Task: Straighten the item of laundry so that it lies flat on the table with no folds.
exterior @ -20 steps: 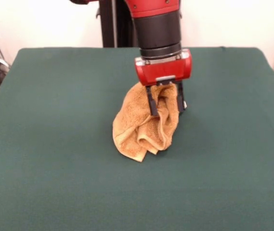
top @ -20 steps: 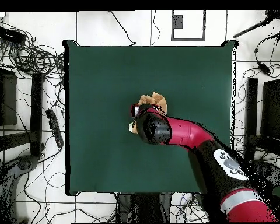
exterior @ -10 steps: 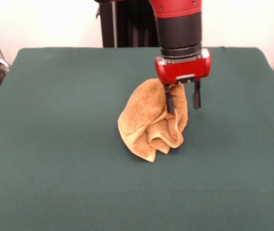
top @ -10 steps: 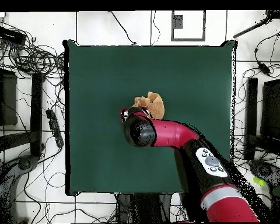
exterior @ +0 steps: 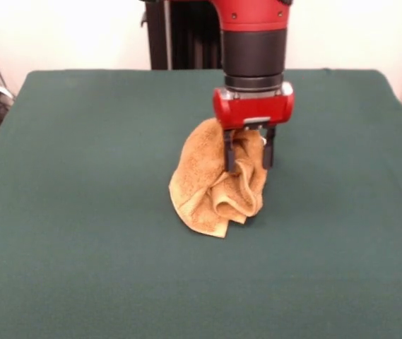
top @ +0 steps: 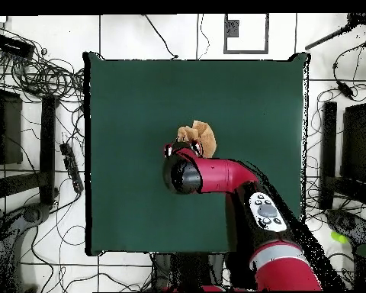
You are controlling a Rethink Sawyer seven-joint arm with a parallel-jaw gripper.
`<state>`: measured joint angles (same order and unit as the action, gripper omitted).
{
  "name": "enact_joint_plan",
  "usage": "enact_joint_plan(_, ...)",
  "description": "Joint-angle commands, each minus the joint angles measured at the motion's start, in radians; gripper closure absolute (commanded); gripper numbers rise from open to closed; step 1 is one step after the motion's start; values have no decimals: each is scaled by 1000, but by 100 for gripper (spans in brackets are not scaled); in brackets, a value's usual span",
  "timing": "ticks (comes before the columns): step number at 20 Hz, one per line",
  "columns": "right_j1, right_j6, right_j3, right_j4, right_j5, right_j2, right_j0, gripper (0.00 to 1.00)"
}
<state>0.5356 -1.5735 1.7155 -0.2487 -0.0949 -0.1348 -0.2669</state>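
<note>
One towel (exterior: pixel 215 187): golden-orange, crumpled in a standing heap near the middle of the green desk (exterior: pixel 80 212).
Fingers (exterior: pixel 249 150): spread, straddling the heap's top fold.

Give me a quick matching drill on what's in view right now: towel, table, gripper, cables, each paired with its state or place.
Things:
1. towel
2. table
3. gripper
4. cables

States or places:
A. lying on the floor beside the table
B. open, one finger on each side of a raised fold
C. bunched in a crumpled heap, not flat
D. covered in dark green cloth

Pairs: 1-C, 2-D, 3-B, 4-A
</note>
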Motion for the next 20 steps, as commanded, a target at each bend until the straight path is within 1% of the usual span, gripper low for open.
enact_joint_plan(1, -54, -87, -117, -80, 90, 127, 92, 0)
enact_joint_plan(4, -66, -86, -153, -96, 115, 179, 127, 0)
enact_joint_plan(7, -68, -101, -152, -93, 127, 175, 120, 0)
enact_joint_plan(8, -66, -109, -141, -86, 123, 156, 106, 0)
enact_joint_plan(10, -48, -119, -91, -65, 79, 68, 40, 0)
enact_joint_plan(11, -44, -118, -76, -58, 59, 38, 19, 0)
enact_joint_plan(15, -18, -125, -21, -28, 1, -50, -41, 0)
enact_joint_plan(16, -8, -125, 1, -26, -6, -77, -61, 0)
enact_joint_plan(18, -3, -114, 15, -33, -13, -115, -85, 0)
enact_joint_plan(20, 0, -121, 28, -32, -8, -134, -98, 0)
